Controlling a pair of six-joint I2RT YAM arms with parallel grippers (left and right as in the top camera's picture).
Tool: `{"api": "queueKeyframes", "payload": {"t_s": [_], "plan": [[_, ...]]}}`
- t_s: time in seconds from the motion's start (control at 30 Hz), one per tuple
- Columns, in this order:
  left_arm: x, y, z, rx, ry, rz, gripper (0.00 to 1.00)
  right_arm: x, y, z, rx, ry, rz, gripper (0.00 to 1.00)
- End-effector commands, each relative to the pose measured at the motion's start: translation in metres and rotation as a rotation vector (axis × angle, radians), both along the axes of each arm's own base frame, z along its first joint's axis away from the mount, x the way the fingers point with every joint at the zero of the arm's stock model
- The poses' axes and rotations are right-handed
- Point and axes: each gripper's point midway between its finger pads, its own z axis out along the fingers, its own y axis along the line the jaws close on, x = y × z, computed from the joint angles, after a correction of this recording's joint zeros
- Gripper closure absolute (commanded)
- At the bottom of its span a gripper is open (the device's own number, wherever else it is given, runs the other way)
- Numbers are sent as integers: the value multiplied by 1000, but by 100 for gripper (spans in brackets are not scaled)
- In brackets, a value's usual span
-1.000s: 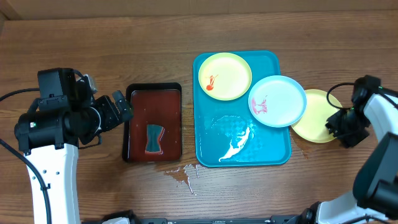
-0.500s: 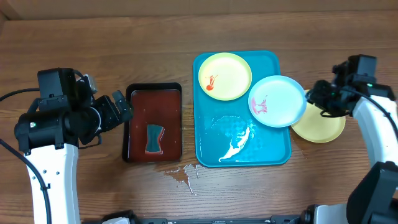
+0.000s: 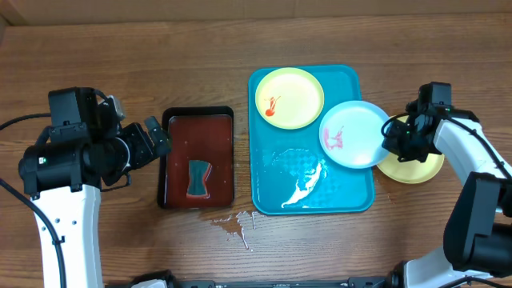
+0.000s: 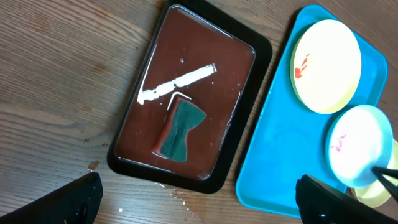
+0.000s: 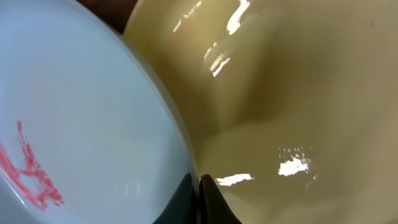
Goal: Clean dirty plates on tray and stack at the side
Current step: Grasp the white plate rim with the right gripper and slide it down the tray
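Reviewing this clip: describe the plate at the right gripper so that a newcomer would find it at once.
Start at the big turquoise tray mid-table. A round plate overhangs its right rim, beside the yellow plate lying fully on the tray. It alone is pale blue-white, with a pink smear, and the right gripper is at its right edge.

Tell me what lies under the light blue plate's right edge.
A pale yellow-green plate, lying on the table beside the tray. The light blue plate and right gripper hide its left part.
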Motion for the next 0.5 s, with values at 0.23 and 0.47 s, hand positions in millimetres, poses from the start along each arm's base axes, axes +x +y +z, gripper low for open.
{"api": "queueKeyframes", "payload": {"t_s": [0.23,0.47], "plan": [[2,2,6,19,-22,-14,0,-11,29,92,67,-111,31,96],[2,2,6,19,-22,-14,0,-42,87,68,86,13,116,96]]}}
